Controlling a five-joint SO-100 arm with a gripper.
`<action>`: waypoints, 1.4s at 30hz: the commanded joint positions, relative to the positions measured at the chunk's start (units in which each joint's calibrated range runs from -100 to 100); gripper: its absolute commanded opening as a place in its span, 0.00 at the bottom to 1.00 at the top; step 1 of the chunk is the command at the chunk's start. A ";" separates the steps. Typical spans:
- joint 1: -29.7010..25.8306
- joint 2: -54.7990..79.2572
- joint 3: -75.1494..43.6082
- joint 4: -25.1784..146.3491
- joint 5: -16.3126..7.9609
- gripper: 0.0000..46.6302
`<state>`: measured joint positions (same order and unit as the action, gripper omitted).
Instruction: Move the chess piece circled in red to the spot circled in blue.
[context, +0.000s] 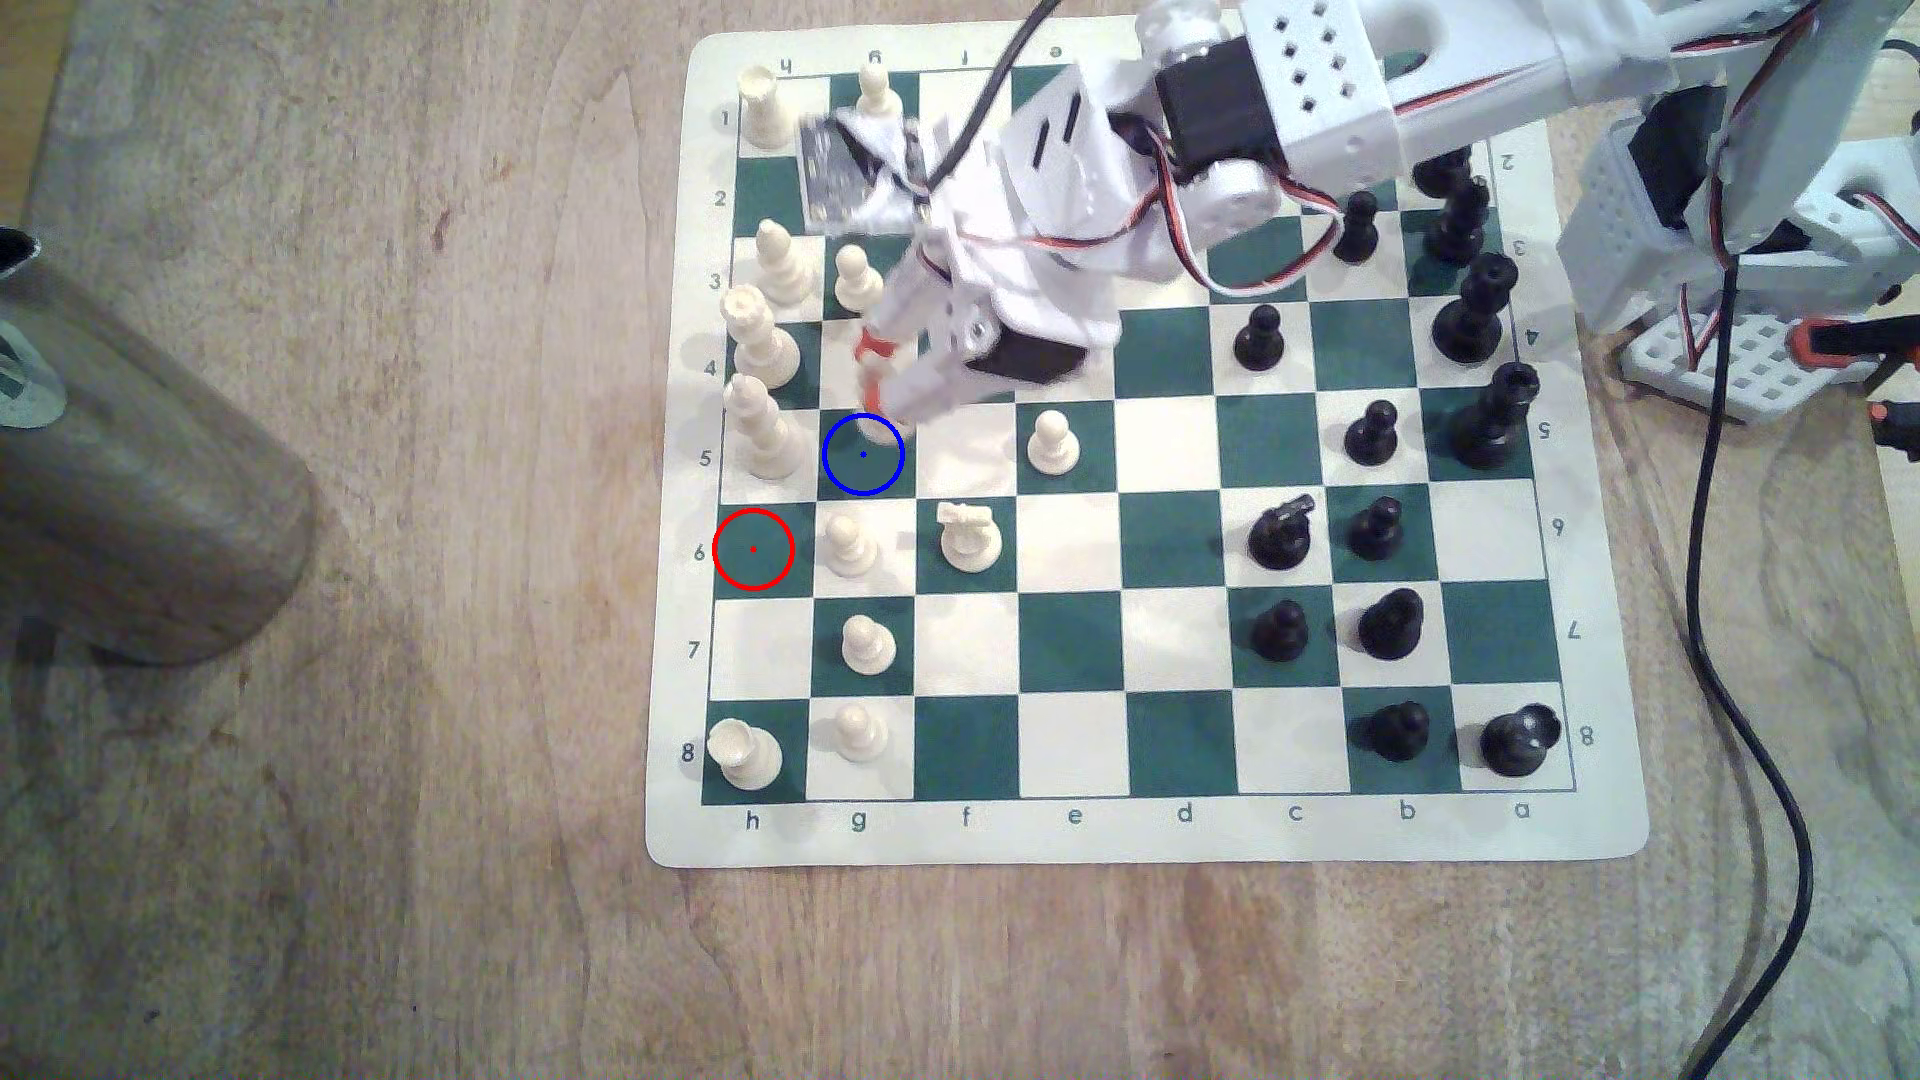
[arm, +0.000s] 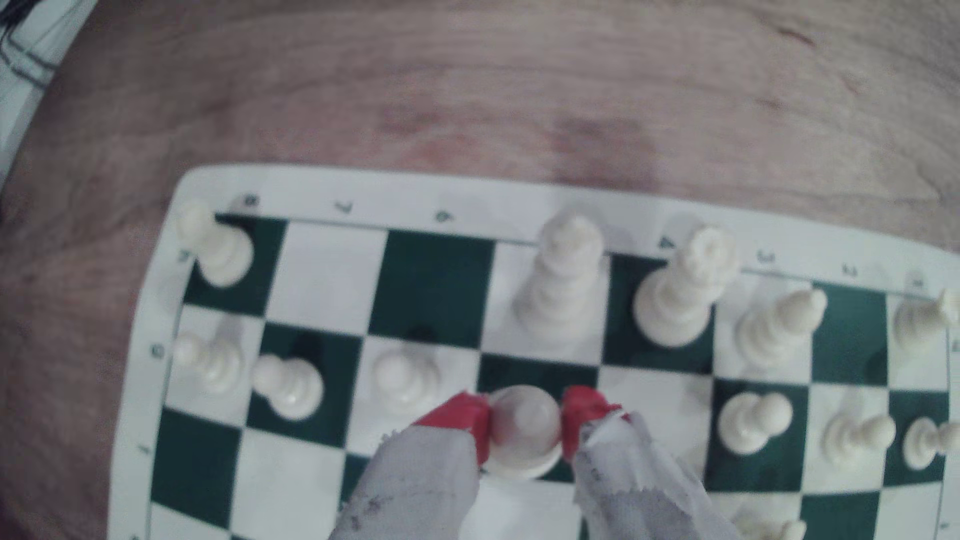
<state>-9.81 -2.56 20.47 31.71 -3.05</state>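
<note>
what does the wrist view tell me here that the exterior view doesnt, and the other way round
Wrist view: the tool's red fingertips press both sides of the cream pawn, which is over a dark green square; whether its base rests there is unclear.

Exterior view: the blue-ringed square lies right under the tool tip, the red-ringed square stands bare, and the black pieces line the exterior view's right.

Both: the tool at that green square, with a tall cream piece next to it.
</note>
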 joint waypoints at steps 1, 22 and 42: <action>1.63 2.47 -3.06 -4.60 0.68 0.00; 1.24 14.52 -13.40 -5.51 0.39 0.00; 0.77 17.84 -14.49 -3.29 -0.20 0.02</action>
<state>-8.48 15.46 11.25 28.61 -3.00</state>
